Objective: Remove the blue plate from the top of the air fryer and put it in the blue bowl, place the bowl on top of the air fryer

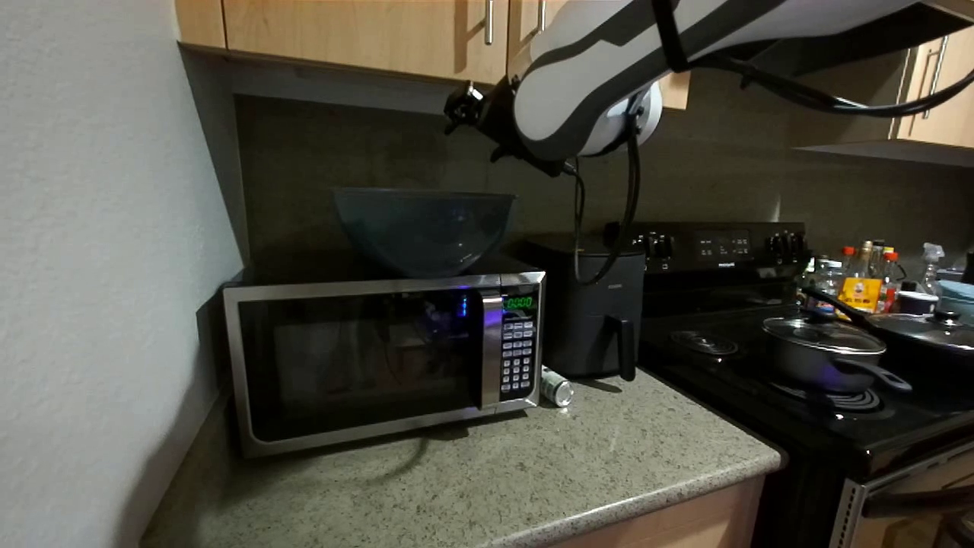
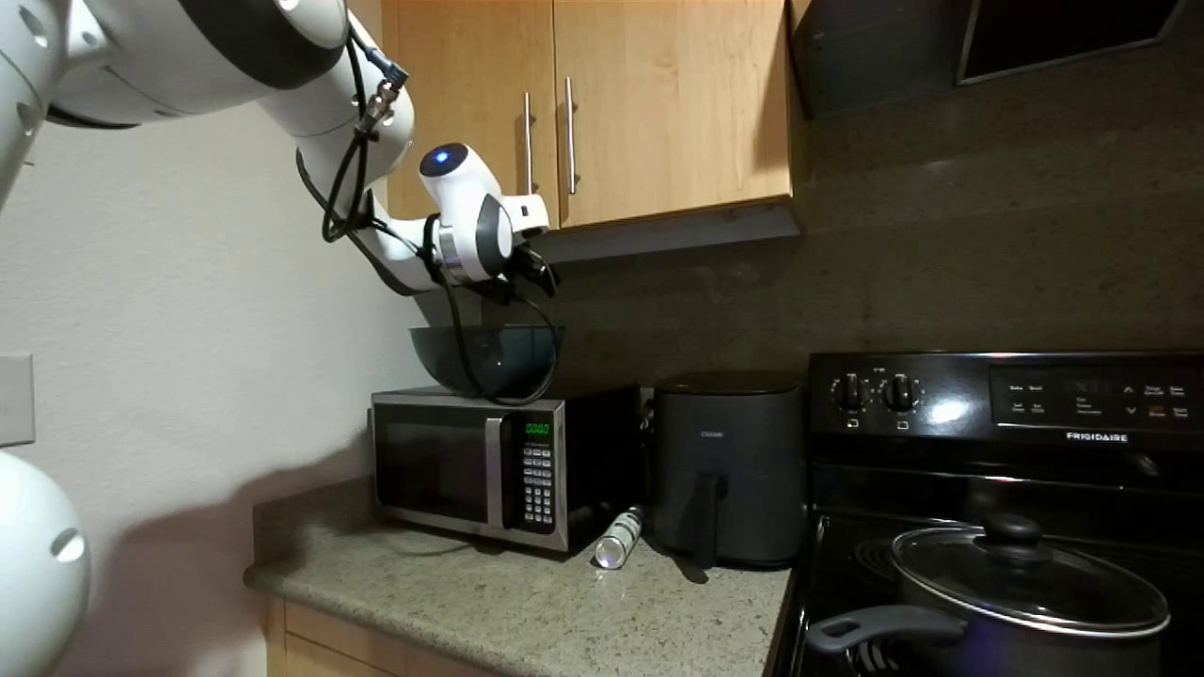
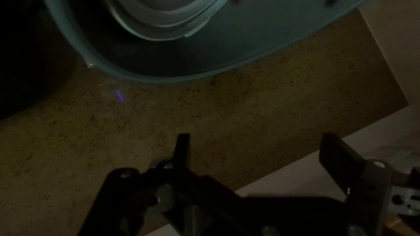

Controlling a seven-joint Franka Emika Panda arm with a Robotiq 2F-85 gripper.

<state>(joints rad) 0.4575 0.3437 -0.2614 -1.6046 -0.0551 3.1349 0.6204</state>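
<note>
- Gripper (image 3: 255, 144) jaws stood wide with nothing held: in the wrist view its fingers (image 3: 339, 155) were well apart, only a speckled surface (image 3: 242, 108) showing beyond them.
- The blue bowl (image 3: 203, 55) crossed the top of that dim view, apart from both fingers. Inside it lay a pale round shape with stepped rings, most likely the blue plate (image 3: 160, 21), though the light was too poor to be sure of its colour or whether it was one dish or several.
- In an exterior view the bowl sat upright on the microwave (image 1: 358, 358), next to the air fryer (image 1: 590, 320), on whose top no plate could be made out; the gripper hung above the bowl's rim without touching it. The plate step therefore looked done, with the bowl's transfer to come.
- Smooth and shiny, the bowl's wall looked stiff, perhaps glass or hard plastic: probably slippery, and heavy and breakable if glass. Too broad to span, it called for a pinch on the rim, one finger inside and one outside.
- In an exterior view a cable (image 2: 515, 403) drooped in front of the bowl, a possible snag during the lift, and a can (image 2: 618, 539) lay on the bench (image 2: 489, 602) between microwave and air fryer.
- A one-sided hold would probably let the far side sag and the plate slide, so a deep bite and a slow, level lift seemed wisest.
</note>
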